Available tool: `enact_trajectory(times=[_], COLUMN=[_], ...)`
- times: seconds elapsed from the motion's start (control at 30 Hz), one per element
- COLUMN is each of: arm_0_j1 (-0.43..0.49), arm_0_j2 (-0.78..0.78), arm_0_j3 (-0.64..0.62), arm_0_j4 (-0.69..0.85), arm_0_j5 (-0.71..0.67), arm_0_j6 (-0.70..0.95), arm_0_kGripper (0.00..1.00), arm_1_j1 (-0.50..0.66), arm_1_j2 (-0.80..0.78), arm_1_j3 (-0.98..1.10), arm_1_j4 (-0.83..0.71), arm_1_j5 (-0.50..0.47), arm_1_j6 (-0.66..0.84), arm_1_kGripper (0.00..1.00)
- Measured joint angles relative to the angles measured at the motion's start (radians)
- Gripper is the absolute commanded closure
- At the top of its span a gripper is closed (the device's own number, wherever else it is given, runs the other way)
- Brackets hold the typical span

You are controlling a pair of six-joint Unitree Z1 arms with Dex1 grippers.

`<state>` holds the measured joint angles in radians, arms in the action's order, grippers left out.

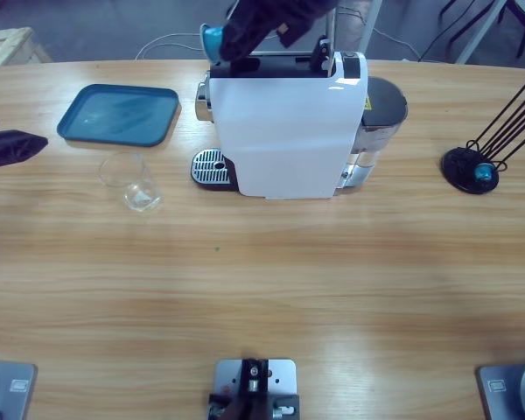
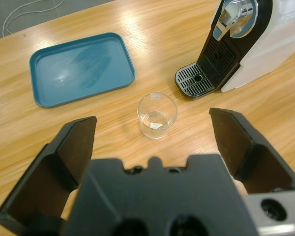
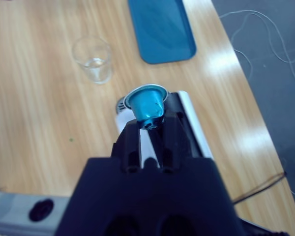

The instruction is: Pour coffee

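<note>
Overhead, the right gripper (image 3: 146, 129) had its jaws clamped on a blue capsule (image 3: 146, 104), poised above the white machine (image 1: 284, 131) at about its 11 o'clock corner, rim pointing away from the wrist. Left gripper (image 2: 155, 147) hung spread wide, nothing between, the empty glass (image 2: 157, 115) dead ahead at 12 o'clock, apart from the jaws. No coffee visible; glass stood beside the drip grate (image 1: 210, 166), not on it. Teal tray (image 1: 118, 114) bare.

One white machine (image 1: 284, 131), one glass (image 1: 136, 182), one teal tray (image 1: 118, 115), one black rack (image 1: 472, 168), two blue capsules (image 1: 213, 38) (image 1: 483, 172), all on one desk (image 1: 262, 289).
</note>
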<state>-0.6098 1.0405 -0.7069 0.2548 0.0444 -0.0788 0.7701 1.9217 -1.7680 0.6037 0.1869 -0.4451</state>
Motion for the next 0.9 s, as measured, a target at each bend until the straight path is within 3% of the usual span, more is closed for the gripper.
enact_trajectory(times=[0.67,0.7,0.73,0.8,0.9], arm_0_j1=[0.000,0.000,0.000,0.000,0.000], arm_0_j2=[0.000,0.000,-0.001,-0.004,-0.006], arm_0_j3=[0.000,0.000,0.001,0.002,0.002], arm_0_j4=[0.000,0.000,0.000,0.000,0.000], arm_0_j5=[-0.002,-0.002,-0.002,-0.003,-0.003], arm_0_j6=[0.005,0.005,0.005,0.005,0.005], arm_0_kGripper=[0.013,0.013,0.013,0.013,0.013], arm_1_j1=[-0.003,-0.003,-0.003,-0.003,-0.003], arm_1_j2=[0.029,0.029,0.029,0.029,0.031], arm_1_j3=[0.000,0.000,0.000,0.000,0.000], arm_1_j4=[0.016,0.016,0.018,0.025,0.042], arm_1_j5=[-0.072,-0.075,-0.078,-0.080,-0.081], arm_1_j6=[0.001,0.001,0.001,0.002,0.015], arm_1_kGripper=[0.990,0.743,0.588,0.358,0.150])
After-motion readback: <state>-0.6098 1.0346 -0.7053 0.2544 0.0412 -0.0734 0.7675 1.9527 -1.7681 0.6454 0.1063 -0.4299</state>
